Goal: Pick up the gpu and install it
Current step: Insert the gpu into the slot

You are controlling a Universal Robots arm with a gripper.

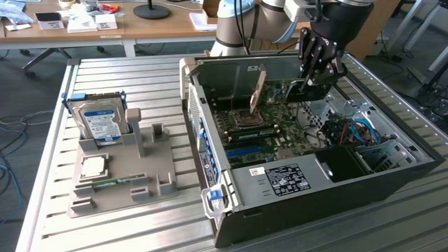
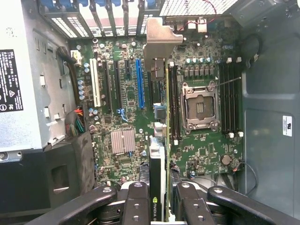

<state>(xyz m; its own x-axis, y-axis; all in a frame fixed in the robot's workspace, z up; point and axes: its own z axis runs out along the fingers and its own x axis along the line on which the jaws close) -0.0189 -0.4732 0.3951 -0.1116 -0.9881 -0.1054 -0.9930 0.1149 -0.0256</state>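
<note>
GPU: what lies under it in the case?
The motherboard, with a blue slot and the CPU socket either side of the gpu. The strip directly beneath the card is hidden.

1. My gripper (image 2: 161, 204) is black all over.
2. The gpu (image 2: 158, 159) shows a green edge, a black block with white lettering and a silver bracket.
3. The motherboard (image 2: 201, 152) is dark green, with one blue slot (image 2: 139, 82) and one white slot (image 2: 97, 84).
4. The heatsink (image 2: 123, 141) is silver and finely ribbed.
5. The hard drive (image 1: 102, 123), at nine o'clock from the dark grey case (image 1: 336, 194) in the exterior view, is silver with a blue-and-white label.
</note>
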